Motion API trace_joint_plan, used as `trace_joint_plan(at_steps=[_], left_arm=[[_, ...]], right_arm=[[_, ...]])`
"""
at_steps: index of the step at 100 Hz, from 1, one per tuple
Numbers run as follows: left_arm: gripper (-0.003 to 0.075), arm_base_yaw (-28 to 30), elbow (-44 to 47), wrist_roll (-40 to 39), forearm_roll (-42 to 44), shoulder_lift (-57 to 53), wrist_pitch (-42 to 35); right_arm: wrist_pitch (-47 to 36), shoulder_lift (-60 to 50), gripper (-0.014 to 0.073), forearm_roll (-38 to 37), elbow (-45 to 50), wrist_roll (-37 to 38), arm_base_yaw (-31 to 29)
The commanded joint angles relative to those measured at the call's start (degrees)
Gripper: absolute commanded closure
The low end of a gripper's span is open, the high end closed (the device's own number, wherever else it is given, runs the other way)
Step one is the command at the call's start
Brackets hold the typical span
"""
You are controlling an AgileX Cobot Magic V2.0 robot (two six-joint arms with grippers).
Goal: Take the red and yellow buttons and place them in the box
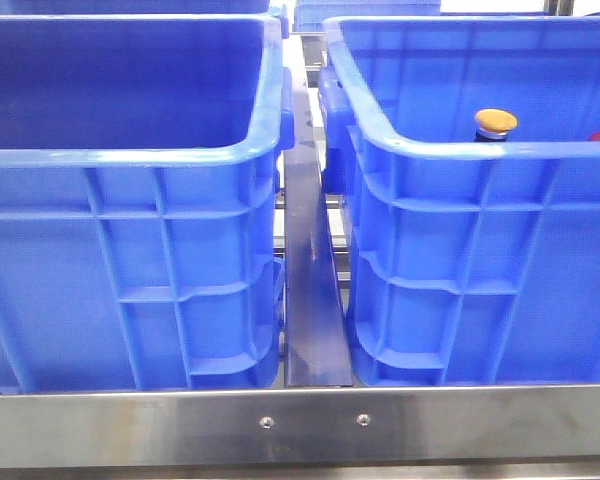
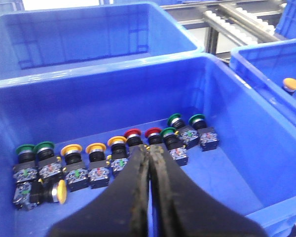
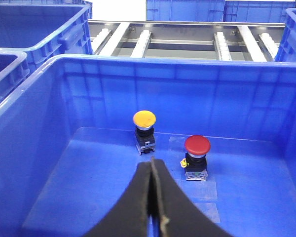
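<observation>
Both grippers are pressed closed with nothing between the fingers: the left gripper hangs over a crate holding a row of buttons with green, yellow and red caps, and the right gripper hangs over the box, where a yellow button and a red button stand upright on the floor, near each other but apart. One risk, as I judge it, is in the supply row: the buttons stand shoulder to shoulder, so closing on one red or yellow cap could nudge or tip its neighbours, or catch a green one by mistake. One yellow button already lies on its side in front of the row and would need a different approach. A drop into the box could also knock over the two standing there. The front view shows only the crate walls, the yellow cap over the rim and a sliver of red at the edge; neither gripper appears there. Only the left wrist view shows the supply row, and only the right wrist view shows both placed buttons whole.
</observation>
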Motion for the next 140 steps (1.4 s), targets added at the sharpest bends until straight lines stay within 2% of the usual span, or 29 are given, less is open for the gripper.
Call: trace_joint_plan(at_steps=[1,12,22,41,50,58,62,73,86,114,119,140], left_arm=[[0.0739,2.01,-0.27,-0.03,2.49,0.83,-3.65],[0.0739,6.68,2.31,3.13,0.99,0.83,-8.02],[0.0739,13.98,3.58,11.51,-5.74,0.83,-13.64],[0.0739,30.79,7.43,29.21,-24.80,0.83,-29.16],[0.0739,39.02,11.39,39.54,-37.93,0.15,-37.97],[0.0739,44.67,16.60,51.82,-51.43,-1.18,-44.88],[0.0739,46.95,18.92,55.21,-54.63,-2.05,-48.04],[0.0739,50.38,25.29,53.79,-54.44,-6.01,-50.94],[0.0739,52.58,31.58,43.92,-47.91,-10.59,-50.94],[0.0739,53.75,43.08,43.54,-49.16,-20.28,-52.75],[0.0739,53.75,42.94,43.56,-49.51,-20.18,-50.56],[0.0739,53.75,42.94,43.56,-49.51,-20.18,-51.69]], right_arm=[[-1.92,0.19,0.0653,1.26,-1.54,-0.38,-0.07],[-1.92,0.19,0.0653,1.26,-1.54,-0.38,-0.07],[-1.92,0.19,0.0653,1.26,-1.54,-0.38,-0.07],[-1.92,0.19,0.0653,1.26,-1.54,-0.38,-0.07],[-1.92,0.19,0.0653,1.26,-1.54,-0.38,-0.07],[-1.92,0.19,0.0653,1.26,-1.54,-0.38,-0.07],[-1.92,0.19,0.0653,1.26,-1.54,-0.38,-0.07],[-1.92,0.19,0.0653,1.26,-1.54,-0.38,-0.07],[-1.92,0.19,0.0653,1.26,-1.54,-0.38,-0.07],[-1.92,0.19,0.0653,1.26,-1.54,-0.38,-0.07],[-1.79,0.19,0.0653,1.26,-1.54,-0.38,-0.07],[-1.16,0.24,0.0653,1.26,-1.54,-0.38,-0.07]])
